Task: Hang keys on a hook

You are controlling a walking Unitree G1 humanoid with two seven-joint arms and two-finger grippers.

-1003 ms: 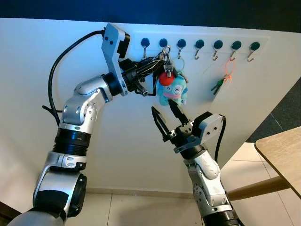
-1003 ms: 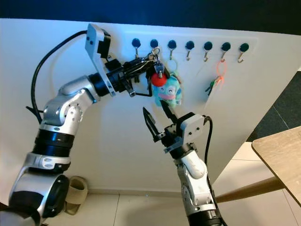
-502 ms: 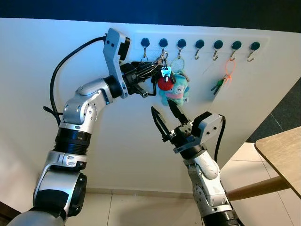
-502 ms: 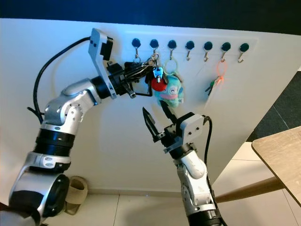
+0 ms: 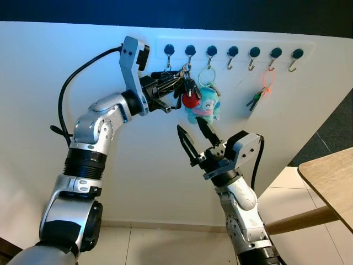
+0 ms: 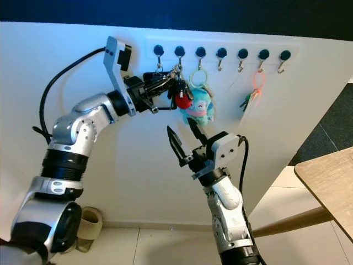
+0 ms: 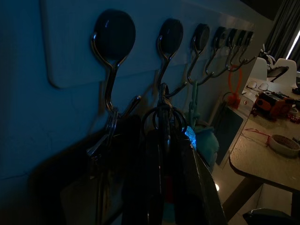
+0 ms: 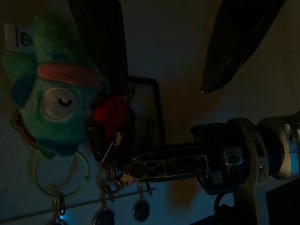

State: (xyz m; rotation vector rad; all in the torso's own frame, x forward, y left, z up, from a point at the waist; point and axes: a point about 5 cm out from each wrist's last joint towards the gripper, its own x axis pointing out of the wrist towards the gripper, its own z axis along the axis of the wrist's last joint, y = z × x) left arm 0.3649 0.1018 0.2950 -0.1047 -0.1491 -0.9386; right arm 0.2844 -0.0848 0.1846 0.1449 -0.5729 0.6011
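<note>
The left pincer is raised against the white wall, just below the row of dark-knobbed hooks. Its black fingers are closed narrowly on the bunch of keys, whose ring sits at the second hook from the left; whether the ring rests fully on that hook cannot be told. A red round fob hangs under the bunch. Just beside it, on the third hook, a pale green ring carries a blue plush toy. Below the toy, the right pincer points up towards it with its fingers spread wide and nothing between them. Further right, an orange loop with a small green key hangs from another hook. A wooden worktop shows at the far right.
</note>
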